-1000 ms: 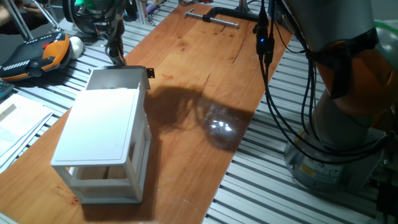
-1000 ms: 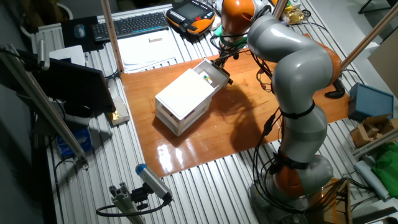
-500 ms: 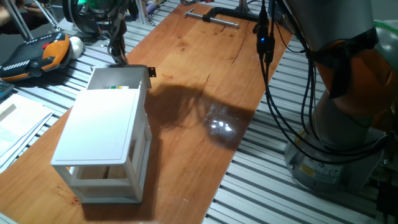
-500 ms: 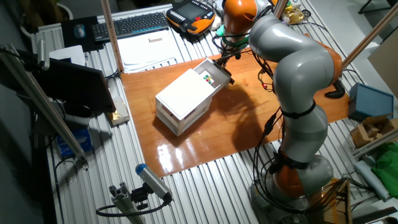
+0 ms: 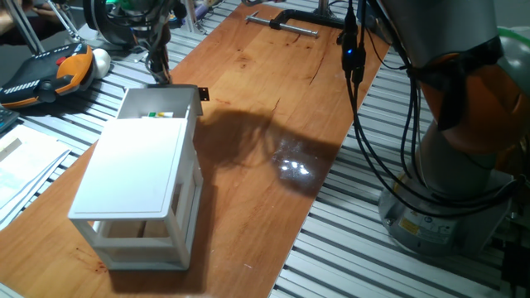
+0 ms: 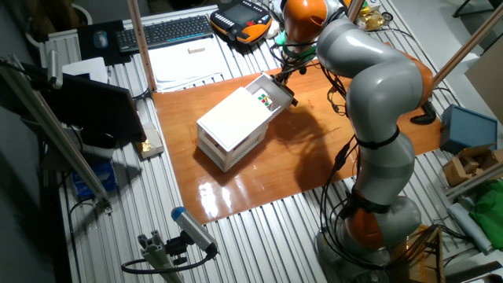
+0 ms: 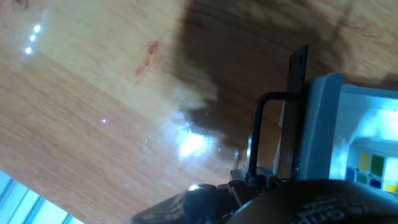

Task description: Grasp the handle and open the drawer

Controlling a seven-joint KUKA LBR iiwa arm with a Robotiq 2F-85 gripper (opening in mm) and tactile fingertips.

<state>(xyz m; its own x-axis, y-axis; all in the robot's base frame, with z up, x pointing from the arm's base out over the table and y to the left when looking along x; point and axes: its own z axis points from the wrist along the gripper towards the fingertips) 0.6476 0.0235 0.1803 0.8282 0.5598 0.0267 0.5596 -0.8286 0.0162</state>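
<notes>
Seemingly no brand, label or legible writing showed on the cabinet. One white cabinet [image 5: 132,194] with a flat, smooth top stood on the glossy wooden table [image 5: 273,108]. Its single uppermost drawer [image 5: 159,103], a white box-shaped tray, stuck out partway, and one multicoloured cube [image 6: 263,99] lay inside. One small black handle [image 5: 201,94] jutted from the drawer's front; in the hand view it was a thin black loop [image 7: 264,134]. The gripper [image 5: 157,70] hung at the drawer front; it gripped the handle. One black metal clamp [image 5: 286,18] lay at the table's far end.
</notes>
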